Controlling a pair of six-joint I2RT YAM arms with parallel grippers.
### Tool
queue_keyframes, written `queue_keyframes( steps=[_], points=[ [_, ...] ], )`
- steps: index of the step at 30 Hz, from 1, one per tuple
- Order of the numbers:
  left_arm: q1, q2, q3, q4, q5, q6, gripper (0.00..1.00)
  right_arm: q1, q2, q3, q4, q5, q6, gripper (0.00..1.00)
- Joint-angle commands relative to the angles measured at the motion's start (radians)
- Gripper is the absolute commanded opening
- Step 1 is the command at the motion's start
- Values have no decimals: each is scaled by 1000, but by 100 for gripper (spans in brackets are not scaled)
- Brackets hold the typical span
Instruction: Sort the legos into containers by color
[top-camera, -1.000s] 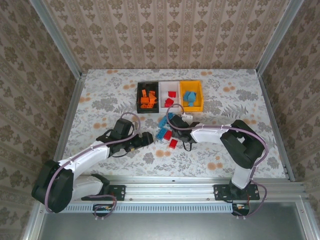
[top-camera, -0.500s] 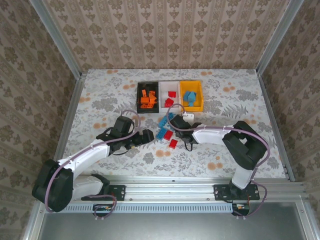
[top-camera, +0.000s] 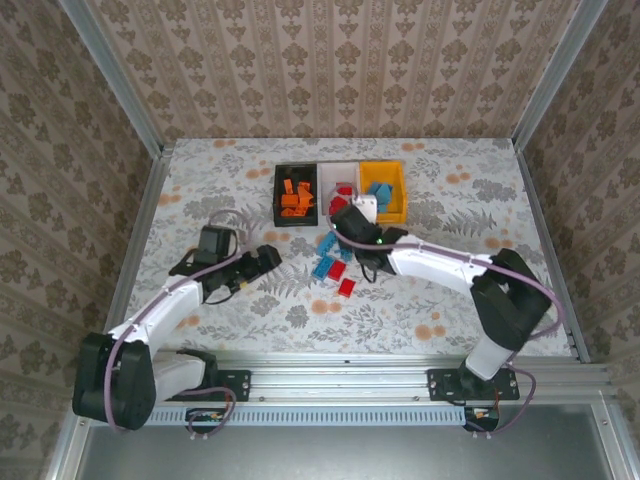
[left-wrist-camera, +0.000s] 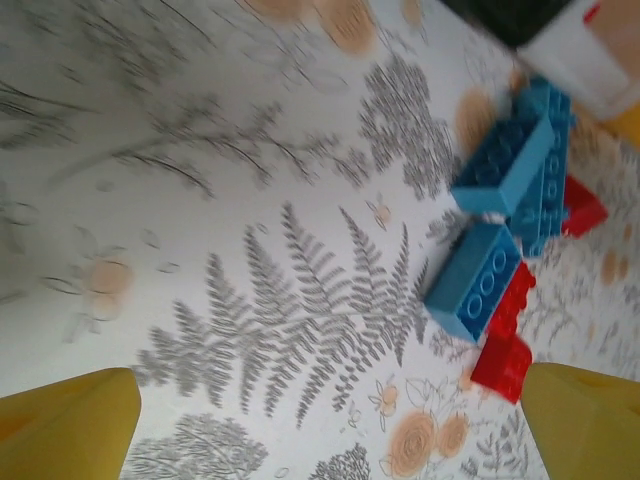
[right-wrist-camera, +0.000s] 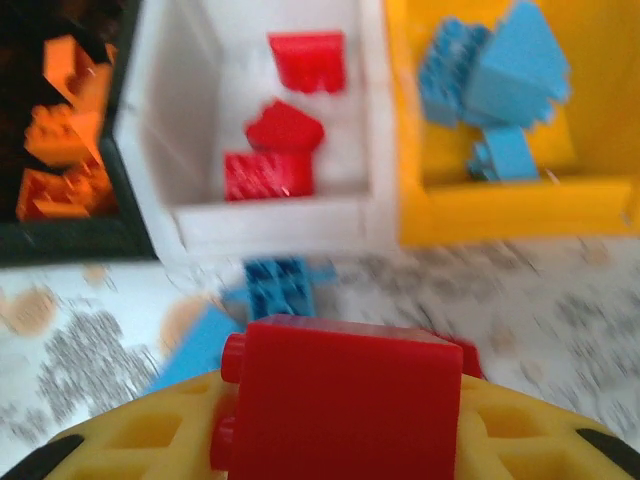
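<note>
A floral cloth is covering the table (top-camera: 200, 190), patterned wallpaper is lining the walls (top-camera: 330, 60) on three sides, and a metal rail (top-camera: 400, 362) is running along the near edge. The black bin (top-camera: 277, 200), white bin (right-wrist-camera: 270, 225) and yellow bin (top-camera: 402, 195) are sitting side by side near the back, with open cloth lying on both flanks. The right gripper (top-camera: 349, 214) is clamping a red brick (right-wrist-camera: 345, 385) at the white bin's near edge. The left gripper (top-camera: 268, 257) is hanging with fingers spread wide, left of the loose blue and red bricks (top-camera: 333, 262)

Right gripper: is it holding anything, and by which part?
Yes. The right gripper holds a red brick, pinched by two opposite sides, its upper part sticking out.
</note>
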Motion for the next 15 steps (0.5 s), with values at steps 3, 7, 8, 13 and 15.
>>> queue_keyframes(
  steps=[3,7,8,13,15],
  points=[
    [28,-62,29,-77,87,26,100,-73,220,250,-35,-41,-116,43],
    [30,-96,21,-101,87,20,100,-111,346,409,-77,-95,-133,44],
    [33,-101,19,-106,85,22,100,-116,372,450,-93,-110,-144,45],
    [33,-102,35,-118,100,26,100,-123,462,605,-181,-132,-183,52],
    [31,-99,39,-110,107,20,100,-123,460,614,-190,-127,-190,57]
  ],
)
